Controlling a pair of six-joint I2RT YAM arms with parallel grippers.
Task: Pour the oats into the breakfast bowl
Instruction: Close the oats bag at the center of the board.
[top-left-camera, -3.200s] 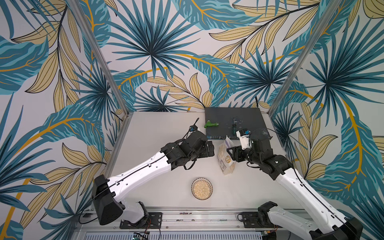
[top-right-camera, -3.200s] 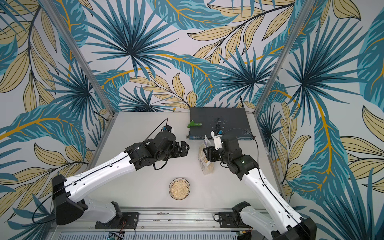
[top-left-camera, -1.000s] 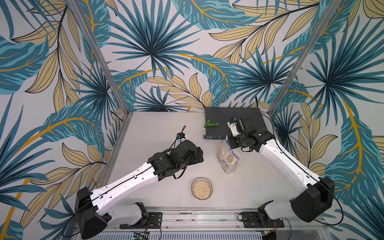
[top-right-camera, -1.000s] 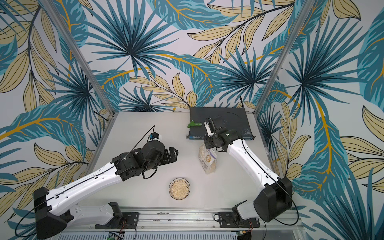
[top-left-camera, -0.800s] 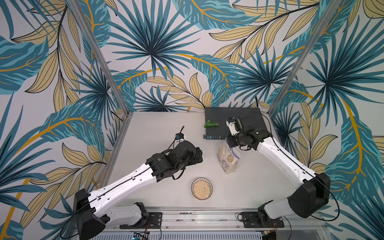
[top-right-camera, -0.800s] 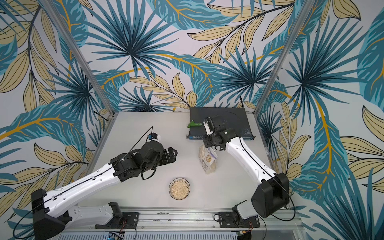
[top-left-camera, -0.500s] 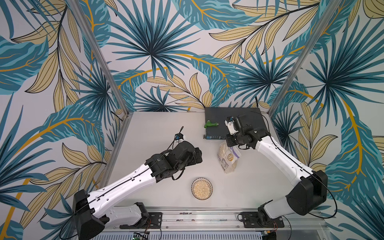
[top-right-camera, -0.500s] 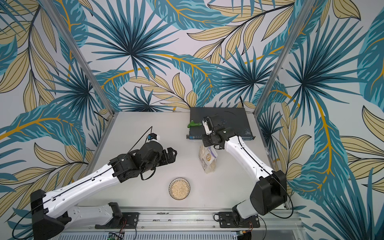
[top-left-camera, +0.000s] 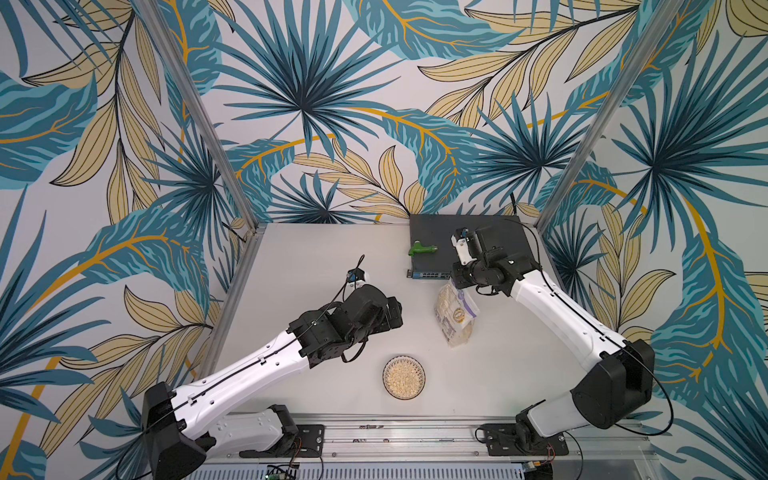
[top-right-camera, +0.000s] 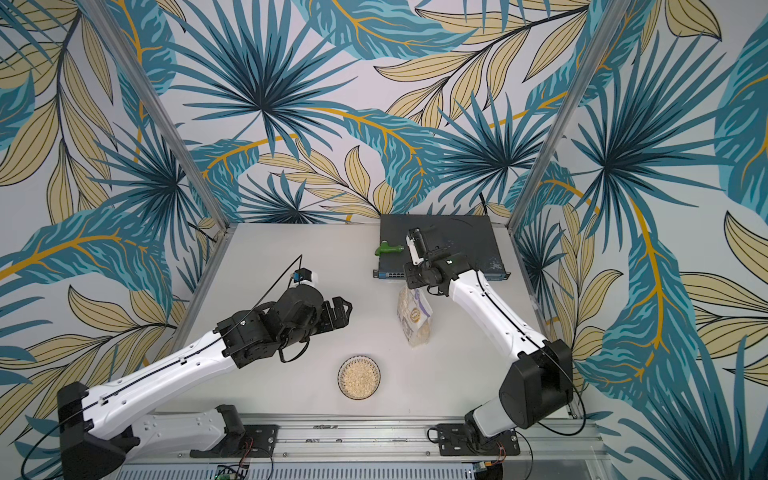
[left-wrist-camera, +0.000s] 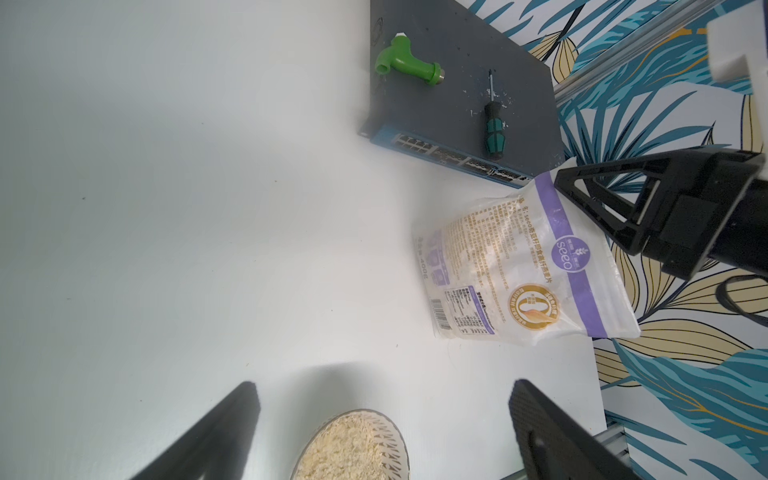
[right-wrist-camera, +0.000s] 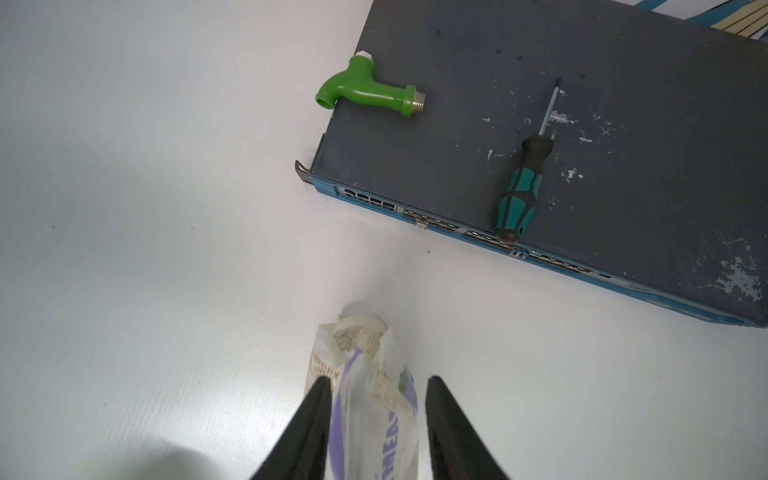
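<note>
**Right hand.** The right hand (right-wrist-camera: 376, 380) stands at the top of the oats pouch (right-wrist-camera: 365, 365) with one jaw on each side of it. The jaws are partly parted. A narrow gap shows beside one jaw, so the pouch appears straddled rather than clamped.

**Oats pouch.** The pouch stands on the surface (top-left-camera: 311, 257), right of centre and leaning slightly. Its mouth is open at the top, and flakes are visible inside.

**Breakfast bowl.** The breakfast bowl (left-wrist-camera: 386, 434) sits near the front edge, left of the pouch and well apart from it. It holds loose oats (top-left-camera: 403, 378) almost to the rim. The pour appears complete.

**Left hand.** The left hand (left-wrist-camera: 383, 384) hangs wide open and empty, left of the bowl, facing bowl and pouch.

**Far right corner.** A network switch (right-wrist-camera: 540, 104) lies just beyond the pouch. It carries a green pipe fitting (right-wrist-camera: 370, 97) and a screwdriver (right-wrist-camera: 519, 191).

**Hazards**
- A jaw that catches the thin film during withdrawal can tip the leaning pouch. Flakes then spill through the open mouth onto the surface.
- A pouch that falls toward the far side lands against the switch.
- A low sweep of the left arm toward the near side can strike the full bowl and scatter oats.
</note>
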